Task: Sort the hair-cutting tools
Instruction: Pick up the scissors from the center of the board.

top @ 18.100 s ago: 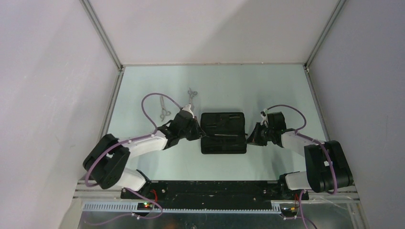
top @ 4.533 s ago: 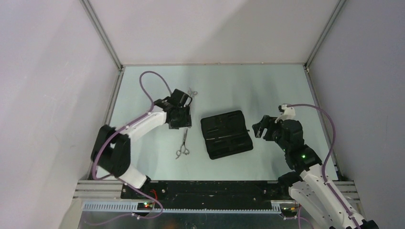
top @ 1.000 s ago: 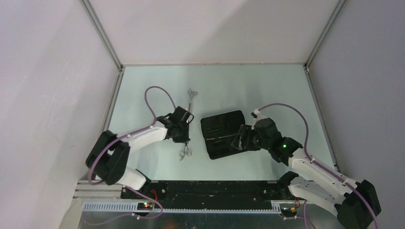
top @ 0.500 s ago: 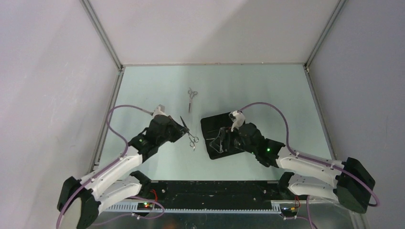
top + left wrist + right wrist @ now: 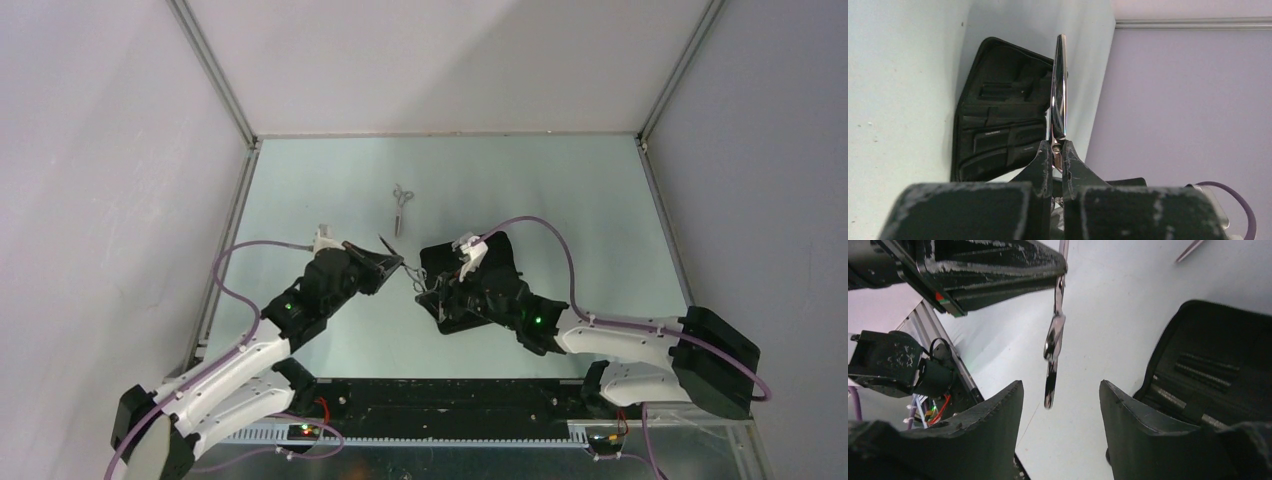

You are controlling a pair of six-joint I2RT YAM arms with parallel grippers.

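One pair of silver scissors (image 5: 1060,90) hangs in the air with my left gripper (image 5: 1058,146) shut on it near the pivot. In the top view the held scissors (image 5: 408,272) lie between the two arms, left of the pouch. My right gripper (image 5: 1060,386) is open, and the scissors' handle end (image 5: 1050,385) dangles just in front of its fingers (image 5: 998,412), touching neither. A second pair of scissors (image 5: 401,199) lies flat on the table further back.
An open black pouch (image 5: 490,265) with inner pockets lies at the table's middle, partly under my right arm, and shows as the black pouch (image 5: 1208,360) in the right wrist view. The table's metal edge rail (image 5: 240,215) runs along the left.
My left arm has lifted the scissors off the table and carried them right. My right gripper has swung left over the pouch to meet them, its jaws narrowing slightly.
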